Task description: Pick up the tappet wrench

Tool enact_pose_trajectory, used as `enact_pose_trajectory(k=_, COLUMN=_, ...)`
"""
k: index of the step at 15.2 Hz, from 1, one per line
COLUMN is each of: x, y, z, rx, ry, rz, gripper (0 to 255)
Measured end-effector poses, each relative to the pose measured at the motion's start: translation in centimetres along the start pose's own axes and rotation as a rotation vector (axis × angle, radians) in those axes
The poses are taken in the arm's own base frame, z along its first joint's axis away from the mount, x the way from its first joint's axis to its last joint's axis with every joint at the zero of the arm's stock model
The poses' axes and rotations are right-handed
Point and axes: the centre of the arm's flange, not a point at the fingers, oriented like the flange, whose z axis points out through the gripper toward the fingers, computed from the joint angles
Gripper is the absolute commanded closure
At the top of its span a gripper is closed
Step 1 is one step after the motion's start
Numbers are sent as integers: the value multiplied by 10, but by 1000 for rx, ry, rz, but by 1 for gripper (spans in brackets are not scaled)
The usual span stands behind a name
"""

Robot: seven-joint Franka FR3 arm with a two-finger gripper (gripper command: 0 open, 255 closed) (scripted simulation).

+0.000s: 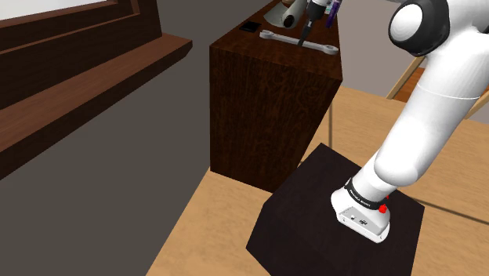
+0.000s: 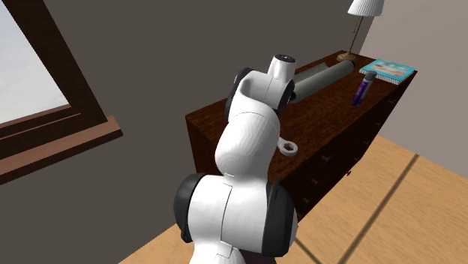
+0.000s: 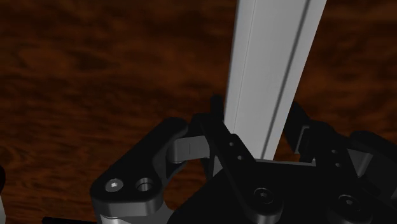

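At the shoulder view's top, your gripper [image 1: 302,34] stands over the wrench [image 1: 320,47], hiding its middle. You cannot tell whether it clamps.

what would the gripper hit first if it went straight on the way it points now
The wrench: its grey shaft lies directly ahead of the gripper, flat on the dark wood cabinet top. The gap left is hard to judge, likely small.

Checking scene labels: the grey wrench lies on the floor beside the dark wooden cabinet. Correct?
No. The grey wrench lies on top of the dark wooden cabinet, not on the floor beside it. The shoulder view shows this.
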Motion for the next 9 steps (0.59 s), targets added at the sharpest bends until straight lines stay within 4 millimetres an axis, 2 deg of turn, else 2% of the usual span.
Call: enact_pose_trajectory(k=9, x=7, y=1, z=-46, rx=0, ry=0, rz=0, gripper=255)
